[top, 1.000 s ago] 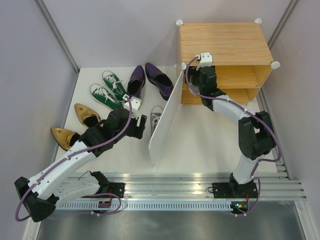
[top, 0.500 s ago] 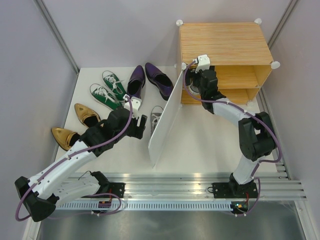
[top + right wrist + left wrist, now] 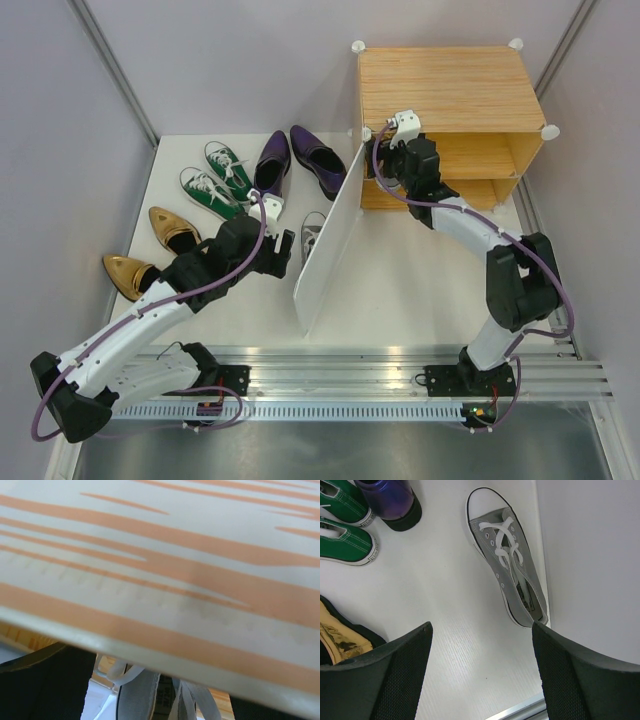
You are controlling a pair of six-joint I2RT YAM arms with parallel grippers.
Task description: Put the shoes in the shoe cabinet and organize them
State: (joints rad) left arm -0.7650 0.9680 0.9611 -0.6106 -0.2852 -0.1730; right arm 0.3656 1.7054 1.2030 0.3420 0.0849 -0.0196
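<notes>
Outward swung my right elbow [image 3: 520, 285]; right pincer [image 3: 160, 700], apart, faces the cabinet shelf [image 3: 160, 580], grey sneaker [image 3: 140, 695] just beyond. Left pincer [image 3: 481, 630], apart, overhangs second grey sneaker [image 3: 507, 560].

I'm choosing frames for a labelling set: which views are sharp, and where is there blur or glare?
Top external: sharp, evenly lit, only faint shadows near the white door. Left wrist: the grey sneaker is crisp, with a highlight on the glossy purple shoe. Right wrist: a shoe cabinet panel sits too close, filling the frame out of focus; the second sneaker beneath is soft.
</notes>
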